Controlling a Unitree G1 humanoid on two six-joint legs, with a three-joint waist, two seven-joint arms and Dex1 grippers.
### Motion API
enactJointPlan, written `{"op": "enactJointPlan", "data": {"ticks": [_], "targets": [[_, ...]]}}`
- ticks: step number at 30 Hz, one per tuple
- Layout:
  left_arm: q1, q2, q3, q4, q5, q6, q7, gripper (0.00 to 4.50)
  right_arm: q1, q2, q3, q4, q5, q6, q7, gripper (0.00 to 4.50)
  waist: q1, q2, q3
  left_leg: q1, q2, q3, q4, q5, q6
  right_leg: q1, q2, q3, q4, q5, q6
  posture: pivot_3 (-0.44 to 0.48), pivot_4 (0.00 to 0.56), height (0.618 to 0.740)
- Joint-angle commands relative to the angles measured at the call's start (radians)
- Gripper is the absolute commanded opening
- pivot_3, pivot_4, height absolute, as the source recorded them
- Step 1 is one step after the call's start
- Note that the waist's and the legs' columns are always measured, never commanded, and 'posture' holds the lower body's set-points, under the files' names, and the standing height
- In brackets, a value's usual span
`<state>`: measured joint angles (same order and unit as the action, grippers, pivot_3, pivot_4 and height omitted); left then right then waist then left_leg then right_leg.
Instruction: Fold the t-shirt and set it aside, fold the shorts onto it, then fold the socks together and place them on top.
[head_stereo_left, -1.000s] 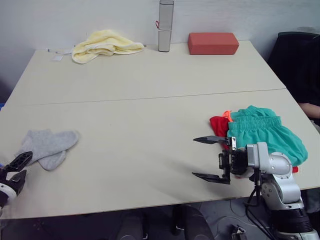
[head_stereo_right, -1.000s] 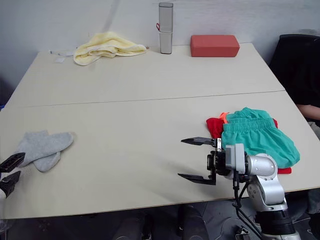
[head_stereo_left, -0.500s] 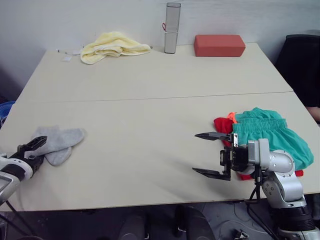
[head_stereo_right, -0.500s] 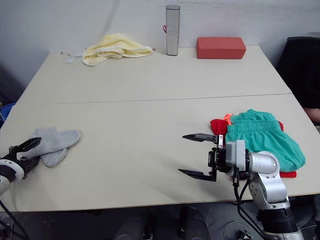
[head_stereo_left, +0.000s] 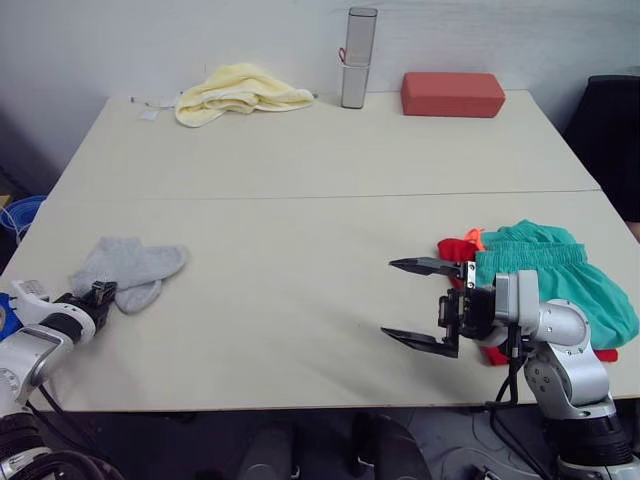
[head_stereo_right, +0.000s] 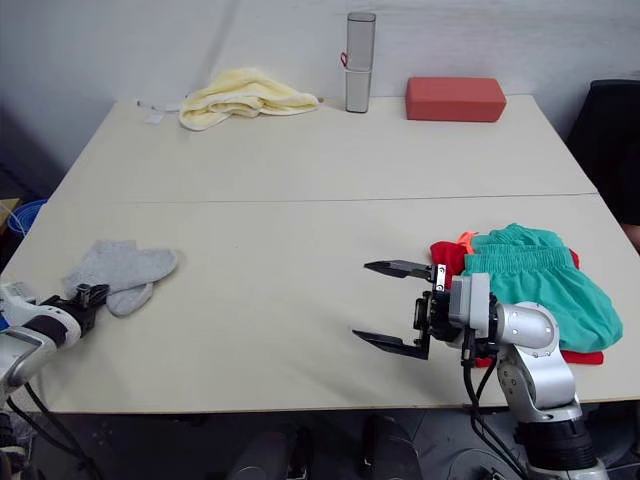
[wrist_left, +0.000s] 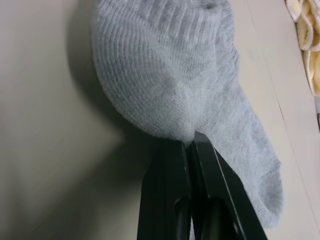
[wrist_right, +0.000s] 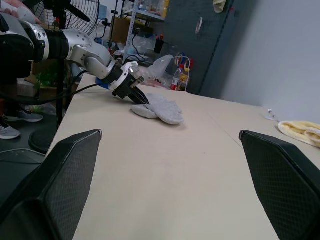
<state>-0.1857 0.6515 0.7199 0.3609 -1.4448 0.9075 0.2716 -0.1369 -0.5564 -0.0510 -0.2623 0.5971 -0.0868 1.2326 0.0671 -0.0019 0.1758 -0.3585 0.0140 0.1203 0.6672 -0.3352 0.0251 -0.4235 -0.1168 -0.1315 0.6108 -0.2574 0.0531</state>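
The pair of light grey socks (head_stereo_left: 130, 265) lies overlapped near the table's left front edge. My left gripper (head_stereo_left: 100, 293) is at their near edge, and in the left wrist view its black fingers (wrist_left: 200, 165) are pressed together with the sock hem (wrist_left: 165, 80) pinched at their tips. The teal shorts (head_stereo_left: 560, 280) lie folded on the red t-shirt (head_stereo_left: 455, 248) at the right front, with only a red rim showing. My right gripper (head_stereo_left: 388, 298) hovers open and empty just left of that stack, fingers pointing towards the socks (wrist_right: 160, 107).
Along the far edge of the table (head_stereo_left: 300, 150) are a pale yellow towel (head_stereo_left: 240, 90), an upright grey cylinder (head_stereo_left: 357, 45) and a brick-red block (head_stereo_left: 452, 93). A seam crosses the table's middle. A dark chair (head_stereo_left: 615, 130) stands at the right.
My left gripper has reached forward to the near edge of the socks and closed from wide open. The head camera has shifted. The right gripper has stayed open in place.
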Motion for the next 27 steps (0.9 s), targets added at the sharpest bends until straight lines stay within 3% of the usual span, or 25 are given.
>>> {"op": "enactJointPlan", "data": {"ticks": [1,7,12,14,18,23,27], "targets": [[0.004,-0.052,-0.029,-0.011,0.022,0.049,-0.020,0.03,0.012,-0.010,-0.025,-0.048,0.017,0.001,-0.017,4.50,0.003,0.000,0.000,0.000,0.000,0.000,0.000,0.000,0.000,0.000,0.000,0.000,0.000,0.000,0.000,0.000,0.150,0.740],[0.031,-0.093,-0.015,-0.146,-0.052,0.113,-0.007,0.03,0.040,-0.026,-0.040,-0.057,0.014,-0.006,-0.022,4.50,0.005,0.000,0.000,0.000,0.000,0.000,0.000,0.000,0.000,0.000,0.000,0.000,-0.001,0.000,0.000,0.000,0.150,0.740],[0.100,-0.185,-0.089,-0.390,-0.231,0.147,0.123,0.03,0.078,-0.058,-0.079,-0.057,0.027,-0.013,-0.005,4.50,0.003,-0.002,0.001,0.000,0.000,0.000,0.000,-0.001,0.002,0.001,0.000,0.001,-0.003,0.001,0.001,0.000,0.150,0.740],[0.130,-0.232,-0.168,-0.488,-0.280,0.138,0.170,0.03,0.089,-0.069,-0.093,-0.054,0.029,-0.011,-0.003,4.50,0.001,-0.002,0.001,0.000,0.000,0.000,0.000,-0.001,0.002,0.001,0.000,0.001,-0.003,0.001,0.001,0.000,0.150,0.740],[0.150,-0.319,-0.316,-0.609,-0.263,0.095,0.212,0.03,0.115,-0.092,-0.115,-0.069,0.027,0.001,-0.008,4.50,0.002,-0.002,0.001,0.000,0.000,0.000,-0.001,-0.001,0.002,0.002,0.001,0.001,-0.004,0.001,0.001,0.000,0.150,0.740],[0.112,-0.396,-0.454,-0.632,-0.204,0.050,0.197,0.03,0.157,-0.131,-0.157,-0.089,0.048,0.021,-0.007,4.50,0.012,-0.002,0.001,0.000,0.000,0.000,0.000,-0.001,0.002,0.003,0.002,0.001,-0.005,0.001,0.001,0.000,0.150,0.740],[0.097,-0.406,-0.537,-0.655,-0.142,0.057,0.134,0.03,0.187,-0.157,-0.188,-0.115,0.064,0.050,-0.014,4.50,0.013,-0.002,0.001,0.002,0.000,-0.001,0.000,-0.002,0.005,0.008,0.002,-0.001,-0.011,0.002,0.003,0.000,0.150,0.740]]}}
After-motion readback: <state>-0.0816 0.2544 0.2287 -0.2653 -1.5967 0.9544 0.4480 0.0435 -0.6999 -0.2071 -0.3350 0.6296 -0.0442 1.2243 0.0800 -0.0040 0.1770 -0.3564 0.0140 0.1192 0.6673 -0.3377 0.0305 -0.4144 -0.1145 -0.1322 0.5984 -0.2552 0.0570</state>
